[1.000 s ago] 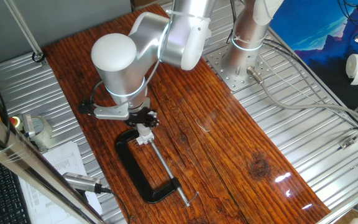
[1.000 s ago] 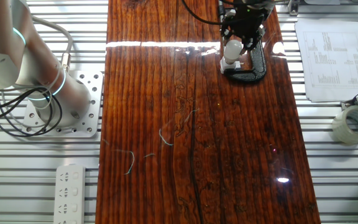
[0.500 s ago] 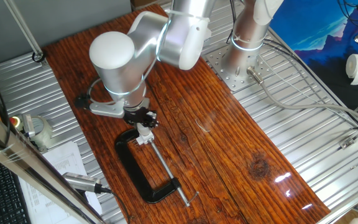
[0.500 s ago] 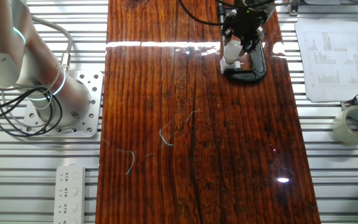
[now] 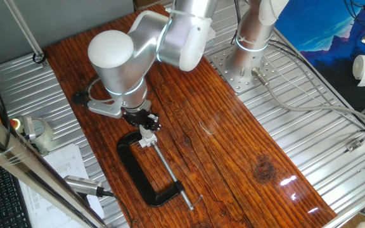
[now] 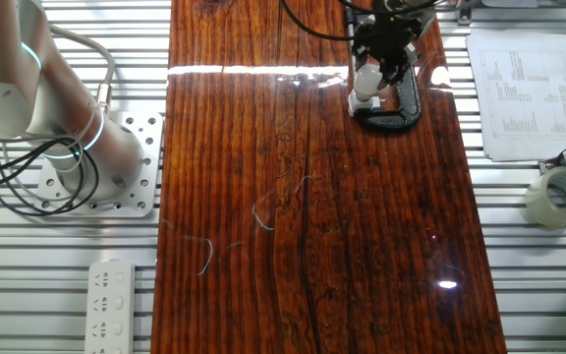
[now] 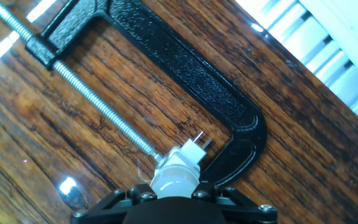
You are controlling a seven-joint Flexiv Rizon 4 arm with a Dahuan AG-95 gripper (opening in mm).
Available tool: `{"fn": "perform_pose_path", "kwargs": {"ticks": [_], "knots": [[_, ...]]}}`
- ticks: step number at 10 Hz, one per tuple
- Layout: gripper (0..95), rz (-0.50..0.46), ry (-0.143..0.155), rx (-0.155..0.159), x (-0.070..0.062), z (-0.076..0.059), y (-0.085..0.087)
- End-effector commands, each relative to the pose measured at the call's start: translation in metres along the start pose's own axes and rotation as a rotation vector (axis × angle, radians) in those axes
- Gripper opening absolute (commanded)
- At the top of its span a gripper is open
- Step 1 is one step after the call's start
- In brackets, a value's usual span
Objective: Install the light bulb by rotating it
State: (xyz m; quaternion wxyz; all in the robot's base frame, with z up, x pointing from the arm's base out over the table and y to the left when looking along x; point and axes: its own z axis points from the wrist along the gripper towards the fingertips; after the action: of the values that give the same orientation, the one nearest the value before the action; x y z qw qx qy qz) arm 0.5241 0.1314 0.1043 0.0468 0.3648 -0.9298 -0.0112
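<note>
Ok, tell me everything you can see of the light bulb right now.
The light bulb is small, with a rounded whitish head; its screw base is not visible. It stands upright over a small white socket block held in the black C-clamp. The pincer closes around its head from above. In the fixed views it shows as a pale spot beneath the pincer.

Glossy dark-grained wooden bench (image 6: pixel 293 197) reflects light; below the claw (image 7: pixel 166 198), the black C-clamp (image 7: pixel 185 62) looks rough cast metal, its threaded screw (image 7: pixel 98 106) bare steel.
</note>
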Motion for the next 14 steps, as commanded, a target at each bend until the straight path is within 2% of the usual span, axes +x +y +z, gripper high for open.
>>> {"fn": "perform_pose_path", "kwargs": {"ticks": [1, 7, 10, 14], "knots": [[19.0, 0.071, 0.01, -0.011, 0.0008, -0.0004, -0.0005], [19.0, 0.214, 0.018, -0.02, 0.0008, 0.0004, -0.0012], [19.0, 0.285, 0.011, -0.047, 0.0008, 0.0004, -0.0012], [19.0, 0.359, 0.013, -0.049, 0.0008, 0.0002, -0.0011]]}}
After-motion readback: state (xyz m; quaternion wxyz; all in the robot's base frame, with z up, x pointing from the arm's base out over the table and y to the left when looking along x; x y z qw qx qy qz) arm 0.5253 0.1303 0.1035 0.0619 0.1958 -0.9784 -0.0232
